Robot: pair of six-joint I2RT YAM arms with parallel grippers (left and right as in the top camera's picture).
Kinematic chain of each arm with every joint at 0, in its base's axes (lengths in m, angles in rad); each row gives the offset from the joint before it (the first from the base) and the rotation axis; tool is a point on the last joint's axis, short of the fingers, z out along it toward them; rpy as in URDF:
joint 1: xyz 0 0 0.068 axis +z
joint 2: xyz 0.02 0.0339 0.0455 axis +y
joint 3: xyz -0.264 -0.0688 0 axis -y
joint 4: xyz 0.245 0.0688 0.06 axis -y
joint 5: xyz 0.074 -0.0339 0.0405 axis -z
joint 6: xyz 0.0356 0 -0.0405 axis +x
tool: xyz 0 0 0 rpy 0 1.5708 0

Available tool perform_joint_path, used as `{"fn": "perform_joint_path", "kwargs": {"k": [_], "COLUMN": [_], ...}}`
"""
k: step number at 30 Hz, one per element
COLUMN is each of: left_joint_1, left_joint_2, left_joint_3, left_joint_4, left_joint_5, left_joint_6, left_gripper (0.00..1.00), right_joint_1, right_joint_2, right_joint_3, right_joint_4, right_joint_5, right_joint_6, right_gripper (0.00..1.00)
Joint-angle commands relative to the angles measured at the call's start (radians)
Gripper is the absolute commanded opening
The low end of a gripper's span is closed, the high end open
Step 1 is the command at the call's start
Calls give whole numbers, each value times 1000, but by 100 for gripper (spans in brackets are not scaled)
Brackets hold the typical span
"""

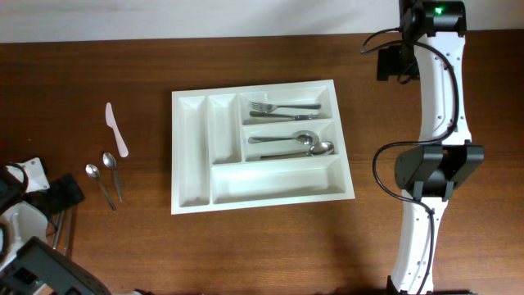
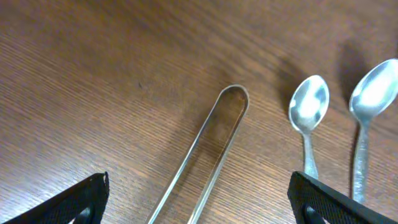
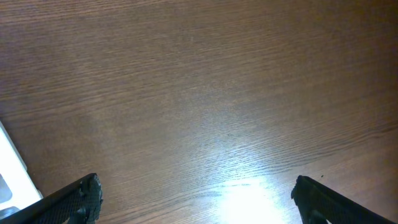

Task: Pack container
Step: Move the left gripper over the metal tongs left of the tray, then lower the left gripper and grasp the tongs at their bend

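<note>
The white cutlery tray (image 1: 260, 146) lies in the middle of the table. Its top long compartment holds forks (image 1: 282, 107) and its middle one holds spoons (image 1: 299, 143). The bottom long compartment and the two narrow upright ones show nothing inside. Two small spoons (image 1: 105, 176) and a white plastic knife (image 1: 116, 129) lie on the table to the left. My left gripper (image 2: 202, 205) is open and low over the table, astride a thin metal loop (image 2: 214, 140), with the two spoons (image 2: 309, 106) just to its right. My right gripper (image 3: 196, 199) is open and empty over bare wood.
A corner of the tray (image 3: 12, 168) shows at the left edge of the right wrist view. The right arm (image 1: 438, 164) stretches along the table's right side. The left arm (image 1: 33, 246) sits at the lower left corner.
</note>
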Motion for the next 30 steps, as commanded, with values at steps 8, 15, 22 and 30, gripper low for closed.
{"fn": "perform_joint_path", "kwargs": {"k": [8,15,22,30], "left_joint_1": [3,3,3,3], "left_joint_2": [74,108,108,108], "left_joint_3": [14,14,14,14], "left_joint_4": [21,6,-10,-32], "left_joint_5": [-31,0,28,37], "left_joint_6": [16,0,0,0], "left_gripper": [95,95,77,59], "right_joint_1": [3,3,3,3], "right_joint_2": [-27,-27,-27,-27], "right_joint_3": [17,17,17,17], "right_joint_4": [0,1,1,1], "right_joint_5": [23,23,23,23], "right_joint_6": [11,11,11,11], "right_gripper": [99,99,99,99]}}
